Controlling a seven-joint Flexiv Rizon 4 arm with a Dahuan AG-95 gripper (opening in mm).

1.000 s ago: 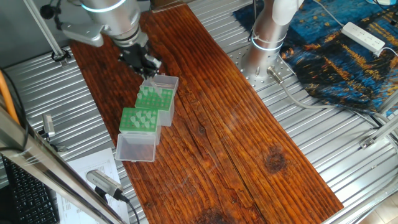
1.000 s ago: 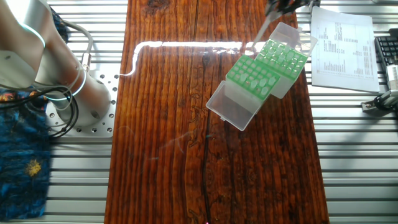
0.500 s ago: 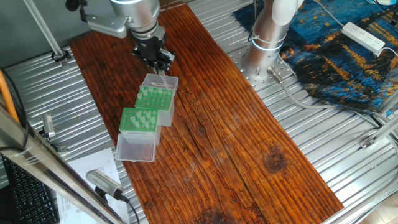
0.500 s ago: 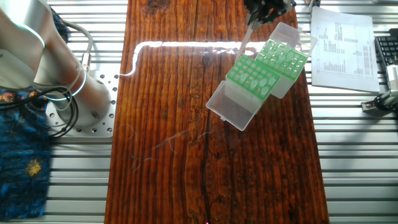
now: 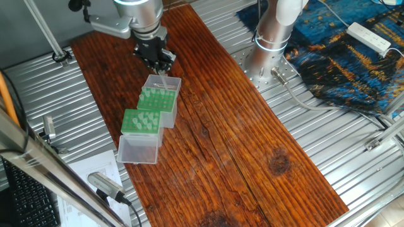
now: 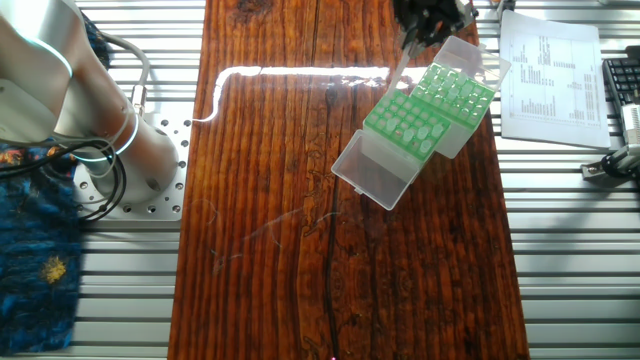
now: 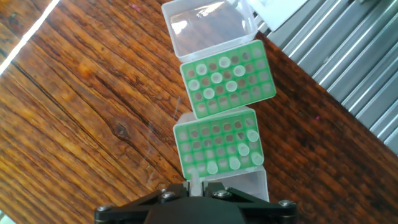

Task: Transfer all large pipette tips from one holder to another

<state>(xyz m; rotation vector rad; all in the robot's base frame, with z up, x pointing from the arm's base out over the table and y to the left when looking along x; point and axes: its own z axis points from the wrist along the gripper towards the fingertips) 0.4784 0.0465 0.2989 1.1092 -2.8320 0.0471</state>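
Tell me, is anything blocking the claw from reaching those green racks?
Nothing visible does. The gripper, holding a large pipette tip, hangs over the racks, whose lids are open.

You can read no text, brand or number in any view. The only lettering you see is on the printed sheet (image 6: pixel 552 78) lying on the metal slats beside the wooden board: rows of small dark print in a table-like layout, too fine to make out. The same sheet (image 5: pixel 95 170) shows in one fixed view, equally unreadable.
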